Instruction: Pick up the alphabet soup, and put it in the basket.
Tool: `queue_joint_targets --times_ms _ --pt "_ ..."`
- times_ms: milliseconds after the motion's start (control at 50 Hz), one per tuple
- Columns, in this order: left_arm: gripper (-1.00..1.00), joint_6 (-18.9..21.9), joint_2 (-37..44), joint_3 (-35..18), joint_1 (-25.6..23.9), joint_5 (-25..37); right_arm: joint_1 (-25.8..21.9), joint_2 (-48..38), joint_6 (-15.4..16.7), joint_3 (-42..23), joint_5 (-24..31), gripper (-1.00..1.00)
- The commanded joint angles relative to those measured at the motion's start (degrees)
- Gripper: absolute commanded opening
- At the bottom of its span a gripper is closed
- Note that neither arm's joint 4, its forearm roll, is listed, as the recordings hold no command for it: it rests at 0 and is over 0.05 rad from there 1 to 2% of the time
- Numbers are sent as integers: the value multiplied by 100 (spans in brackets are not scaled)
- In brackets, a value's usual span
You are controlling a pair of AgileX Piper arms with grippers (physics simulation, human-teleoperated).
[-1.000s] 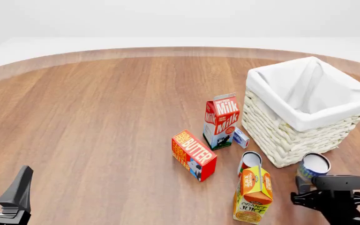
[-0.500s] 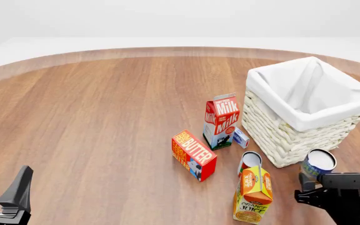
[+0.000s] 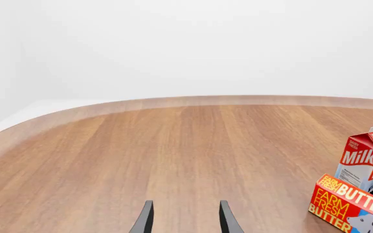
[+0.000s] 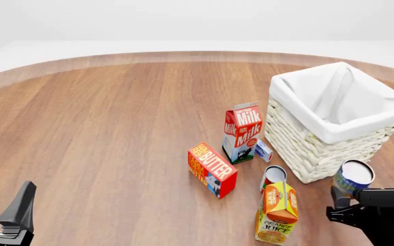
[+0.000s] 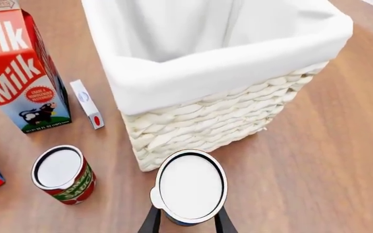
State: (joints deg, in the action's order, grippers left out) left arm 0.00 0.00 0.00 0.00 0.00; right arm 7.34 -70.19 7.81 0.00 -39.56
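1. Alphabet soup (image 5: 190, 188) is hanging lifted, just beside the basket (image 5: 206, 126) near its front corner, below the rim.
2. Right gripper (image 5: 188, 224) is pinching it, having been raising it steadily; clearing the rim comes next.
3. Left gripper (image 3: 185, 218) is idling spread, far away.

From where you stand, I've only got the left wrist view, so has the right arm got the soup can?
Observer: Yes, the right gripper is shut on the soup can, lifted off the table.
Operator: How near is the basket?
Observer: The basket stands just beyond the can; the can is beside the woven wall, below the cloth rim.
Operator: Anything else close by?
Observer: A red-labelled can stands upright on the table beside it, apart from the basket.
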Motion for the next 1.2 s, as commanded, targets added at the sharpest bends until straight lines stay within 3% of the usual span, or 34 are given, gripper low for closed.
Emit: queue_joint_targets --times_ms 20,820,1200 --pt "100 0 0 0 0 0 -27 490 -111 0 353 -100" --pt "100 0 0 0 0 0 -75 2306 -35 -15 1726 -100" --pt "100 0 0 0 0 0 -210 3074 66 -479 2676 -100"
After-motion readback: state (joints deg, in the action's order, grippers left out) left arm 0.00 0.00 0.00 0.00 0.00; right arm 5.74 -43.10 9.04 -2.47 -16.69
